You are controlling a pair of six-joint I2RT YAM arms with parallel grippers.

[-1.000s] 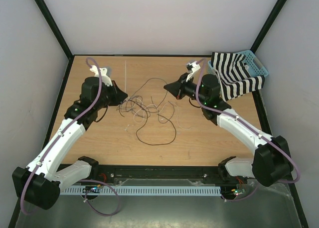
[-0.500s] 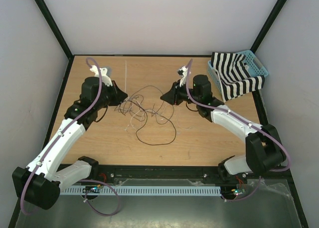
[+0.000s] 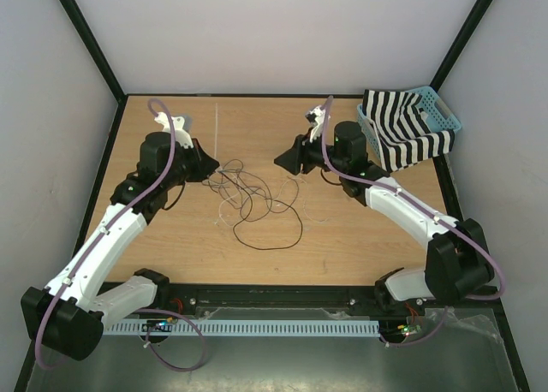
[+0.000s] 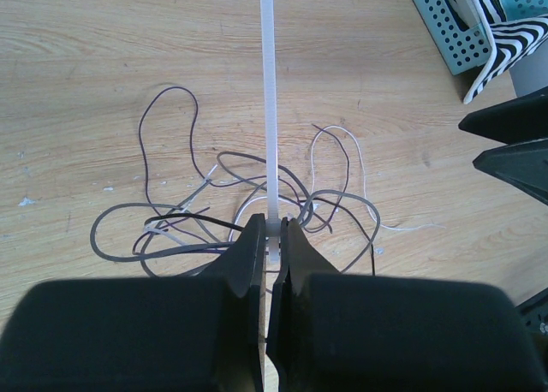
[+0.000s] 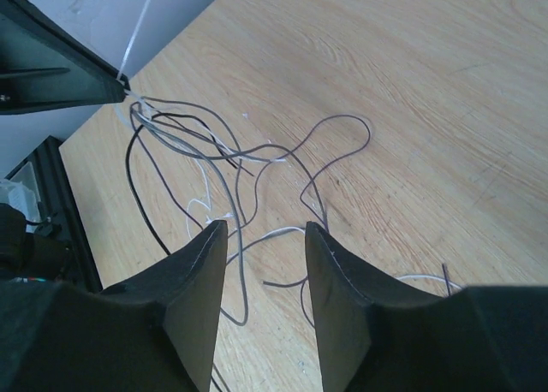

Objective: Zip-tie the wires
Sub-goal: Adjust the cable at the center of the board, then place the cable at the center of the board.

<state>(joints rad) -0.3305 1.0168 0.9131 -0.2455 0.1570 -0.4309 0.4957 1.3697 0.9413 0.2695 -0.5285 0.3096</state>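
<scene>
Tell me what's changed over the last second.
The right hand opened and sank a little toward the wires, whose far loop has drawn in to a tighter tangle. The left hand stayed put, shut on the zip tie.

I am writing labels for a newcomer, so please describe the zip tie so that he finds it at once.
On the wooden table, find the left gripper beside the tangle of wires. The zip tie sticks straight out of its shut jaws toward the table's far edge. Unlike the curling wires, it is a flat, straight, whitish strip.
</scene>
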